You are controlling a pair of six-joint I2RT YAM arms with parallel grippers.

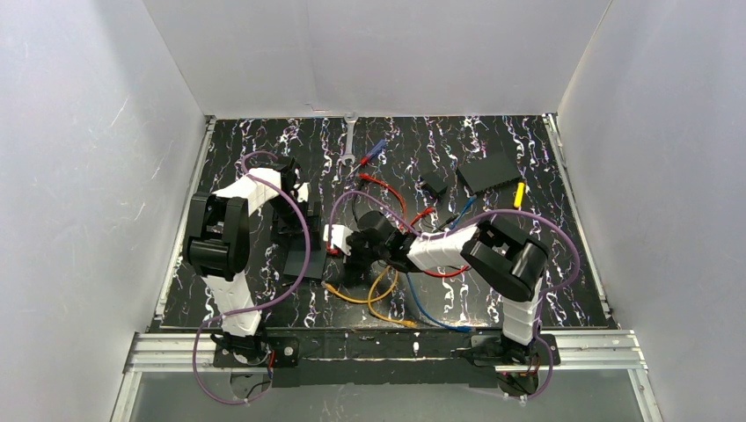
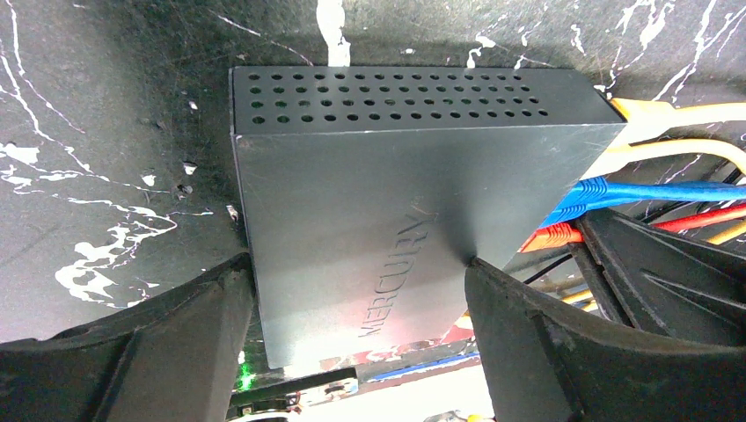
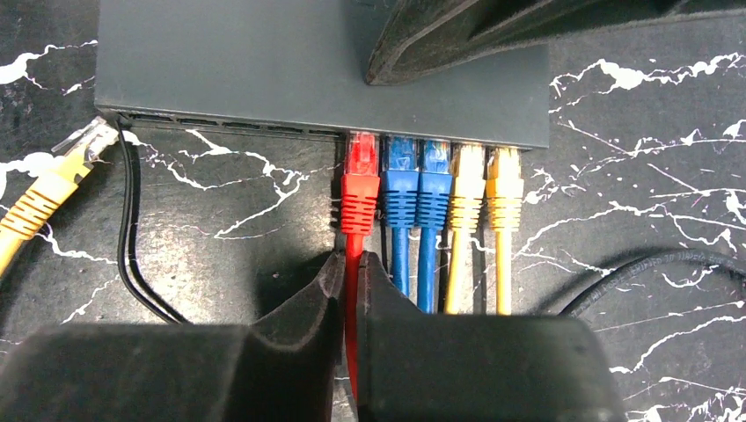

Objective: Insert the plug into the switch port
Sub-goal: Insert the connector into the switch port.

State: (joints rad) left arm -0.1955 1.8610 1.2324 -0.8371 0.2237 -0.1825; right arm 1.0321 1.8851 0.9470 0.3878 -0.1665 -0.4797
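Observation:
The switch [image 2: 378,193] is a flat matte-black box with a vented edge, lying on the marbled black table. My left gripper [image 2: 359,264] straddles it, a finger pressed against each side. In the right wrist view the switch [image 3: 229,61] shows its row of ports. A red plug [image 3: 360,180] sits in one port, beside two blue plugs [image 3: 418,185] and two yellow plugs [image 3: 486,189]. My right gripper [image 3: 353,264] is shut on the red cable just behind that plug. From above, both grippers meet at the switch [image 1: 303,259] left of centre.
A loose yellow plug [image 3: 53,189] and a thin black cable [image 3: 132,255] lie left of the ports. Yellow [image 1: 369,299] and blue [image 1: 431,312] cables loop toward the near edge. At the back lie a plain black slab [image 1: 488,171], a small black block [image 1: 433,185] and a wrench [image 1: 350,141].

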